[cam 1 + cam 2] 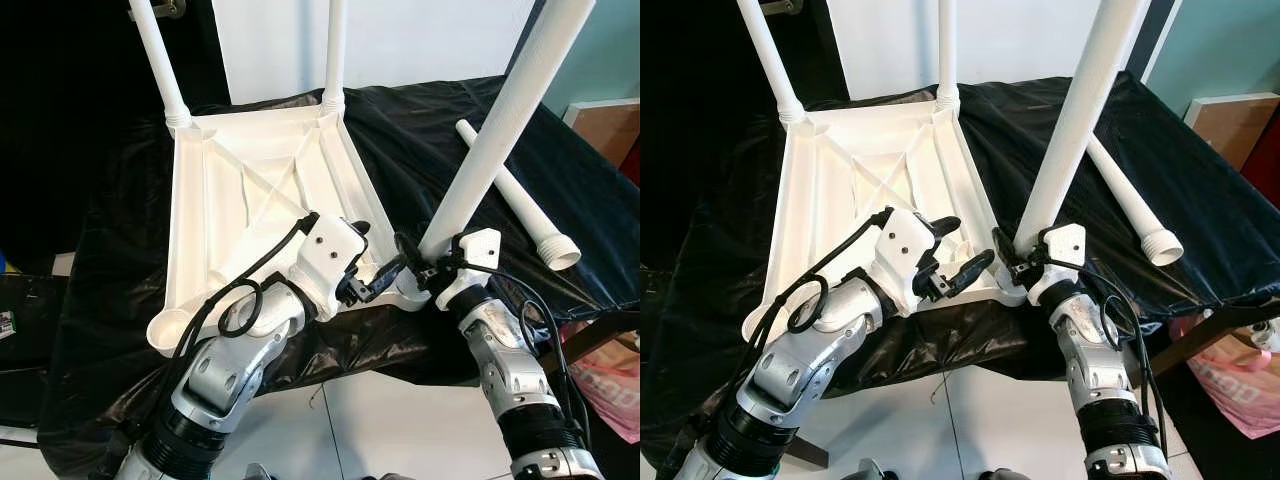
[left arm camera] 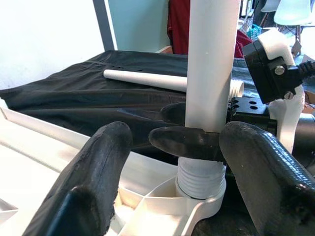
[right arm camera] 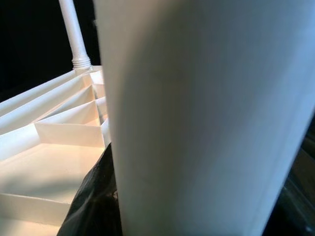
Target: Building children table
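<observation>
Threaded leg (image 1: 500,120) is clamped near its base by the right tool (image 1: 432,268), seated in the upturned tabletop's (image 1: 240,190) corner socket. Left tool (image 1: 965,270), unclenched, is held beside it. Stiff, light, smooth plastic is best gripped low.

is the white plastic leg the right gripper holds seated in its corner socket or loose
Seated: the white plastic leg stands upright, threaded end in the tabletop's corner socket, right gripper clamping it.

Right gripper (image 1: 1023,262) clamped; left gripper (image 1: 965,262) spread.

Black-draped bench (image 1: 600,240) under tabletop (image 1: 235,200), leg (image 1: 515,205)
</observation>
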Controlling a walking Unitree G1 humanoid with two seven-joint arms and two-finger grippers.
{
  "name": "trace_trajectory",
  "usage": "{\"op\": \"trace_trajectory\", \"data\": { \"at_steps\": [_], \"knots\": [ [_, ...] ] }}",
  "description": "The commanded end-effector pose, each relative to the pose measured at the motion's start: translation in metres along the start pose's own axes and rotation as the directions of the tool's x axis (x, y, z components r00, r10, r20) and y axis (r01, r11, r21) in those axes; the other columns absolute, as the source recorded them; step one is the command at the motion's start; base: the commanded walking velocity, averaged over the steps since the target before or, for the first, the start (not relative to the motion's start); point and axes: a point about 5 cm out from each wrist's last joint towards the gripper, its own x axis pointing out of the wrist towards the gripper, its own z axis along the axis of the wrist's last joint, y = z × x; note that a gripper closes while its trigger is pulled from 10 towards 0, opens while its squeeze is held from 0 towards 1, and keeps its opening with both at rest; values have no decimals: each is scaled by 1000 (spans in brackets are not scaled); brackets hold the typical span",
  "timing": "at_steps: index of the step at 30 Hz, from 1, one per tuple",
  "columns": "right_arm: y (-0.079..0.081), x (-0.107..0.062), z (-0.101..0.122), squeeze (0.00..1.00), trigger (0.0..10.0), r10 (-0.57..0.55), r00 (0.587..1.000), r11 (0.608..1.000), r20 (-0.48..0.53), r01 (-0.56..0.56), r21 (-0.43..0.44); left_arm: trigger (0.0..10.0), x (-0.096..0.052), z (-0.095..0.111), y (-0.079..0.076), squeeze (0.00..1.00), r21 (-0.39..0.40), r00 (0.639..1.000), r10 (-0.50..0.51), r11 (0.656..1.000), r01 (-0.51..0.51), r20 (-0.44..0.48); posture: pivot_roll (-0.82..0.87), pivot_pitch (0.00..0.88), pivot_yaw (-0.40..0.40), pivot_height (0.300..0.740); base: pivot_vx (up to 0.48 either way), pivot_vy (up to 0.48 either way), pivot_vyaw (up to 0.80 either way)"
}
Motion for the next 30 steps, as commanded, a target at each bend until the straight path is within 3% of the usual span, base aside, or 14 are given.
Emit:
{"op": "trace_trajectory", "data": {
  "at_steps": [1, 10, 14, 21, 30],
  "knots": [
    [7, -28, -57, 0, 10000, -14, 956, 995, -292, 43, 92, 10000, 0, 1, -5, 0, 5, 999, -51, 999, 51, -3, 53, 106, -19, 740, 0, 0, 0],
    [10, -27, -56, 0, 10000, -126, 956, 990, -267, 139, 33, 10000, 0, 1, -4, 0, 5, 999, -46, 999, 46, -3, 53, 106, -18, 740, 0, 0, 0],
    [12, -22, -49, 0, 10000, -307, 927, 949, -213, 316, 6, 10000, 0, 1, -2, 0, 6, 999, -39, 999, 39, -3, 61, 110, -23, 740, 0, 0, 0],
    [15, -19, -46, 0, 10000, -443, 877, 893, -185, 450, -8, 10000, -1, 2, -1, 0, 7, 1000, -31, 1000, 31, -3, 71, 112, -25, 740, 0, 0, 0],
    [25, -11, -36, 0, 10000, -417, 900, 909, -126, 411, -71, 10000, 0, 2, 1, 0, 10, 1000, -25, 1000, 25, -2, 69, 109, -27, 740, 0, 0, 0]
  ]
}}
